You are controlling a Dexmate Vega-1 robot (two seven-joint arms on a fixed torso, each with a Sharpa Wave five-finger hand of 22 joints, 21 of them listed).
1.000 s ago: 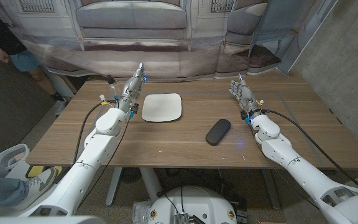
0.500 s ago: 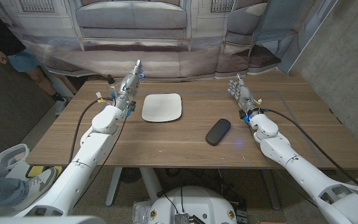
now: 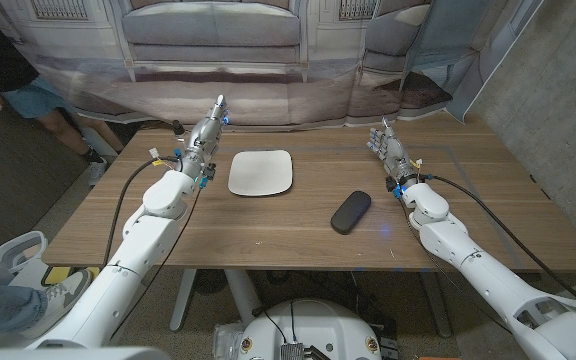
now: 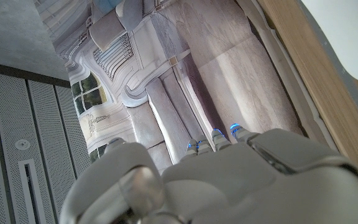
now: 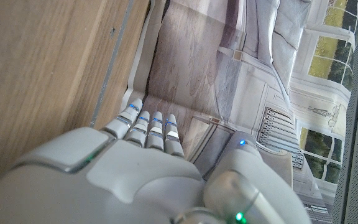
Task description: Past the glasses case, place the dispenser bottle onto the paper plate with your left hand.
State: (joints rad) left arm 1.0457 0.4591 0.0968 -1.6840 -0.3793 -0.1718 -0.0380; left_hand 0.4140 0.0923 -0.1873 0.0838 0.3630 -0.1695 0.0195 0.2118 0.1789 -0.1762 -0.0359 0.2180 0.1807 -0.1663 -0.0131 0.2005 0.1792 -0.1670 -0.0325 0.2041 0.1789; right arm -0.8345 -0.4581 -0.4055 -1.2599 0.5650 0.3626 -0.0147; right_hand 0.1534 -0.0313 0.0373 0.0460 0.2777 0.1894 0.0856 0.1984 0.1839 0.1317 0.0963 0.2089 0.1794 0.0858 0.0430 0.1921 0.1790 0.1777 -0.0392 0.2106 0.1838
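While the head view shows the left hand and right hand holding nothing with fingers straight, the white paper plate lies beside the left hand and the dark glasses case lies near the right, and both wrist views show straight, loose fingers.
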